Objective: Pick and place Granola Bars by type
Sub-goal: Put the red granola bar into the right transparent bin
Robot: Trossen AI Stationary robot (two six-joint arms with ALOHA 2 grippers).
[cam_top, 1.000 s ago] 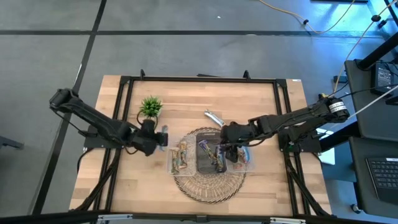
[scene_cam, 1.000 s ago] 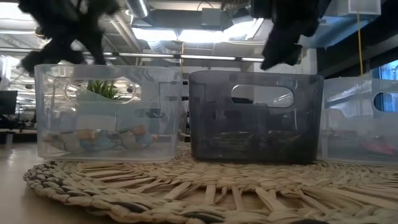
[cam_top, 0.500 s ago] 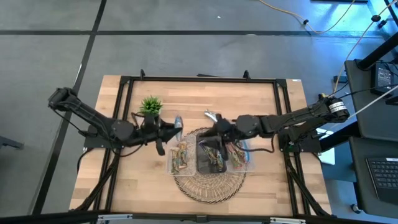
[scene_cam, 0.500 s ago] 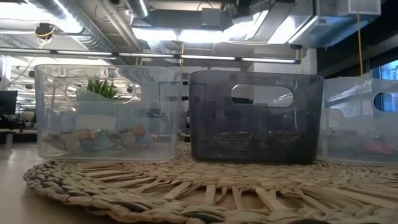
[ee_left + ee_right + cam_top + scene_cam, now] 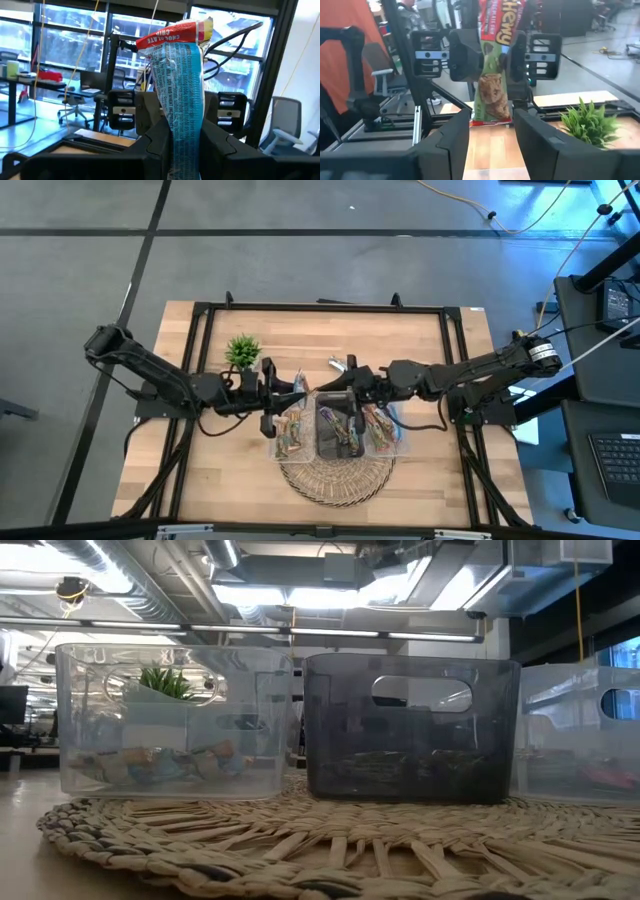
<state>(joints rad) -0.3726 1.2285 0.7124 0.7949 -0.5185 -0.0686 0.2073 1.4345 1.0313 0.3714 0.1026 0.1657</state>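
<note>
Both grippers, left gripper (image 5: pixel 300 387) and right gripper (image 5: pixel 328 386), meet above the bins' (image 5: pixel 337 430) far edge, only the left pinching a granola bar (image 5: pixel 177 80).

Ahead of the left fingers (image 5: pixel 296 388) the right fingers (image 5: pixel 332 387) block passage; bare worktop (image 5: pixel 400 340) lies open beyond both.
</note>
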